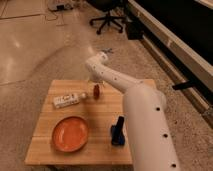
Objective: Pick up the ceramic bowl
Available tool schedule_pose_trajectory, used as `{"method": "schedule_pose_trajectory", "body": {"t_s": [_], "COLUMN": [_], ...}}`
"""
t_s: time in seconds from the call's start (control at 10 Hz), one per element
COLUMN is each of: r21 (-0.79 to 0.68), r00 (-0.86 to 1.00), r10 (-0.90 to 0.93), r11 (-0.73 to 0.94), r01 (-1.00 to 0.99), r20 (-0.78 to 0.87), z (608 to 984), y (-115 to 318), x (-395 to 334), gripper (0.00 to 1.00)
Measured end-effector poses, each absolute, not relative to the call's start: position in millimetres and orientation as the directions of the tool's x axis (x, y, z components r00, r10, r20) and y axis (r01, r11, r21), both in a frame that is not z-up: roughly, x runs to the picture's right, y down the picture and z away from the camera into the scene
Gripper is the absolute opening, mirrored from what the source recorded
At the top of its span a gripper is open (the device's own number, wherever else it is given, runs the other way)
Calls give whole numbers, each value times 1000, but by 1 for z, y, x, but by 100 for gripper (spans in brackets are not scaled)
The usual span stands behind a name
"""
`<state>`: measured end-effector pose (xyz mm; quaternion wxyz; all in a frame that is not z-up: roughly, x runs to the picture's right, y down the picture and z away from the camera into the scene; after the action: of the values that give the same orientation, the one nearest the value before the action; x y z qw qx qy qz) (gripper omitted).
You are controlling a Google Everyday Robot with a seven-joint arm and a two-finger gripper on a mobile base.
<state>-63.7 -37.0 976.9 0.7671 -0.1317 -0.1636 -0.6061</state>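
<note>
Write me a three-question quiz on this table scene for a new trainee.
1. True or false: the gripper is holding the ceramic bowl.
2. What lies just behind the bowl, farther from the camera? A) a labelled bottle on its side; B) a spoon; C) a folded towel.
3. Fill in: in the camera view, the bowl lies to the ____ of the gripper.

Key: 1 false, the bowl sits apart from the gripper on the wooden table; 2 A; 3 left.
</note>
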Motion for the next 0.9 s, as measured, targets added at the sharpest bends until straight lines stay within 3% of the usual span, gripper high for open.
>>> {"method": "schedule_pose_trajectory", "body": {"t_s": [0.9], "r21": [11], "r00": [194], "r10": [-888], "r11": [219], "r01": [976], "r20": [417], "z": [971], "y": [-37], "x": [-67], "gripper": [75]}}
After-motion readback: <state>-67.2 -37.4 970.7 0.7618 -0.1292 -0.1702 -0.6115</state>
